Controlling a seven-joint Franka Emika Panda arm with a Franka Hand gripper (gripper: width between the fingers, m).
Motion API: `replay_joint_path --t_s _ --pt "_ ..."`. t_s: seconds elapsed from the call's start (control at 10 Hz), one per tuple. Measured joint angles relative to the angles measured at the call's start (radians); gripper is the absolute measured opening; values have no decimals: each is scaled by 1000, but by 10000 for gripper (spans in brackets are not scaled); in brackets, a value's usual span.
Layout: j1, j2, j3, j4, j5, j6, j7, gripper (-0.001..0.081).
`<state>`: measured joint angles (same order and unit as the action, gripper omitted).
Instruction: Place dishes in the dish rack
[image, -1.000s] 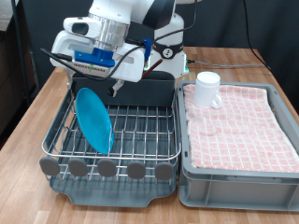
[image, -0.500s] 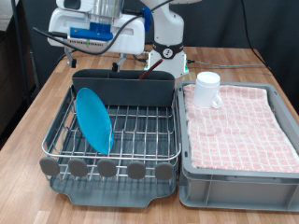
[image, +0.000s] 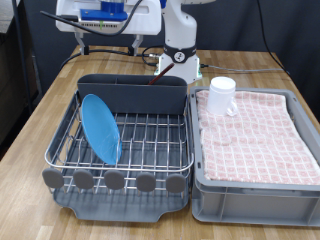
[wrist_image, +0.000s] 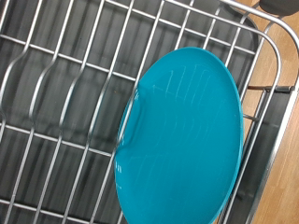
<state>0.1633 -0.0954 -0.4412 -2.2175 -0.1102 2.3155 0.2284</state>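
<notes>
1. Jaws: the exterior view shows them. They hang under the arm's white and blue hand body at the top edge, parted; the wrist view shows nothing between them.
2. Directly under the wrist camera stands the round flat light-blue plate, on edge and leaning between the wires of the large silver wire dish rack, at the exterior view's left. The wires hold it upright, which suits draining.
3. At the rack's far side sits the dark grey cutlery bin; the wooden spoon's handle sticks up out of it.
4. The white mug with a handle is not racked: it rests upside down on the checked cloth in the grey crate, at the exterior view's right, on the wooden tabletop.
5. Against a second ago, the hand has risen from just above the bin almost out of view; plate and mug have not moved.
</notes>
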Motion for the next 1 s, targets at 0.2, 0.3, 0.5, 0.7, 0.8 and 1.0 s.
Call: replay_joint_path --t_s 0.2,0.3,0.5,0.7,0.8,1.0 --pt "4 8 18 2 -19 -2 43 802" --pt "13 12 39 6 -29 -12 81 802" --pt "40 20 86 15 -26 -37 160 802" --pt "71 21 130 15 -10 -57 239 802" --pt "83 21 153 14 -10 -60 284 802" --pt "102 20 192 8 -7 -61 346 802"
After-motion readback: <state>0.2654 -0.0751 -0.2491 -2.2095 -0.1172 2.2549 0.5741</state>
